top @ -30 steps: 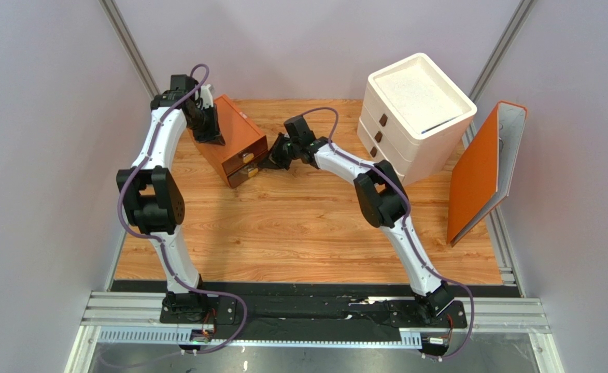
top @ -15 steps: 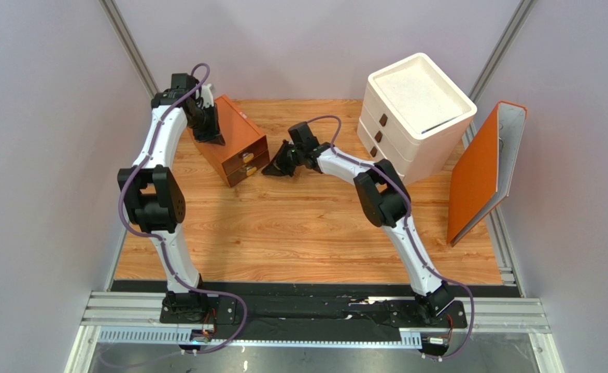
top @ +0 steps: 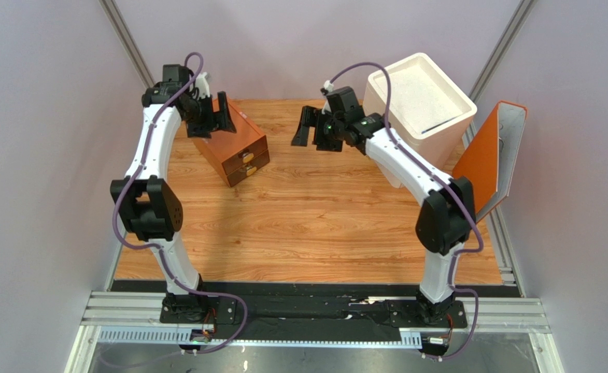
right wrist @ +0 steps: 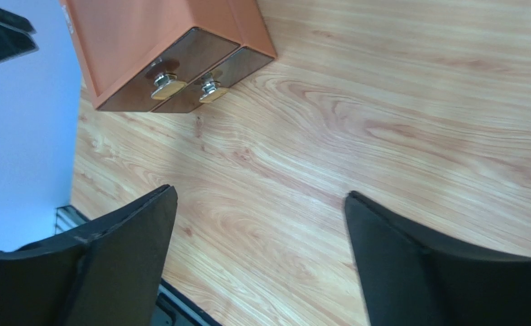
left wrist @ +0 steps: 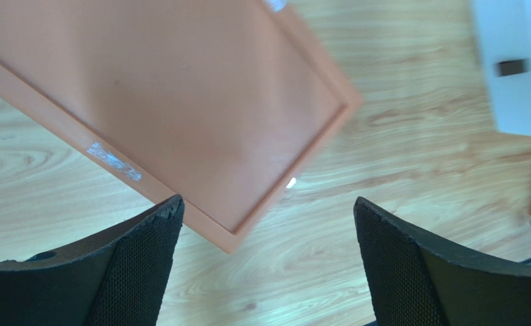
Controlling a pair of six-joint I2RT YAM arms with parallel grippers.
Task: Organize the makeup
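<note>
No makeup shows in any view. My left gripper point(top: 220, 116) point(left wrist: 266, 202) hangs open above the near corner of the orange drawer box point(top: 233, 144) point(left wrist: 179, 102), with only the box top and wood between its fingers. Raised over the table to the right of that box, my right gripper point(top: 308, 128) point(right wrist: 260, 193) is open too and holds nothing. In the right wrist view the orange drawer box point(right wrist: 173, 47) shows its two fronts flush, each with a metal knob point(right wrist: 166, 85).
A white drawer unit point(top: 420, 101) point(left wrist: 519, 68) stands at the back right, partly behind my right arm. An orange binder point(top: 490, 167) leans against the right wall. The wooden tabletop point(top: 307, 225) stretches in front of the box.
Both grippers went from shut to open. The right arm drew back from the drawer fronts and rose toward the white unit. The left gripper lifted off the box top.
</note>
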